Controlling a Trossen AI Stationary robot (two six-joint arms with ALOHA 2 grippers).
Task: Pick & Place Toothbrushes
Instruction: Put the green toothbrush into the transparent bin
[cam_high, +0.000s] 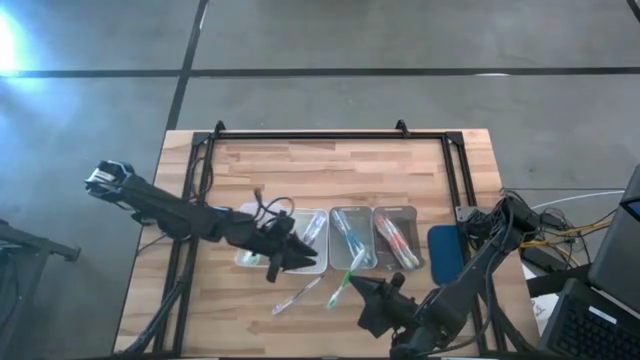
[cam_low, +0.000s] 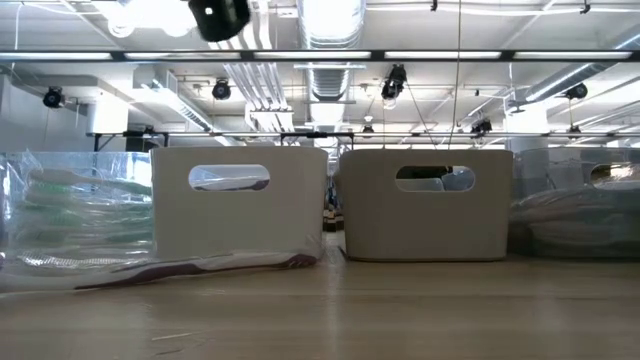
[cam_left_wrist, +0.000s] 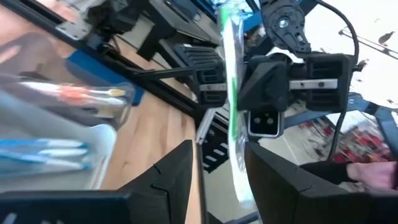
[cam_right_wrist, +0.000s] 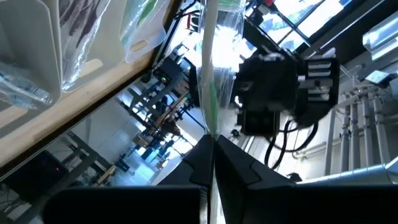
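A green toothbrush (cam_right_wrist: 209, 68) in clear wrapping is held in the air over the near middle of the table, with my right gripper (cam_right_wrist: 211, 144) shut on it. In the high view this gripper (cam_high: 356, 284) stands near the table's front edge. My left gripper (cam_high: 296, 262) faces it from the left, open. In the left wrist view the toothbrush (cam_left_wrist: 231, 93) shows in the gap ahead of my left gripper (cam_left_wrist: 217, 155), close to one finger (cam_left_wrist: 273, 180). Whether it touches that finger cannot be told. Blue toothbrushes (cam_high: 350, 236) and red ones (cam_high: 397, 240) lie in trays. My right gripper pinches the wrapped toothbrush near its middle (cam_right_wrist: 210, 121) between its two fingertips. It comes about level, slanting in from the table's near right. The toothbrush is lifted clear of the table, and its two ends stick out on either side of the fingertips.
Four trays (cam_high: 372, 214) stand side by side mid-table, and a blue pad (cam_high: 445, 252) lies to their right. One loose toothbrush lies in front of the trays. In the low view, two white bins (cam_low: 240, 205) and bagged stock (cam_low: 70, 220) stand across the table.
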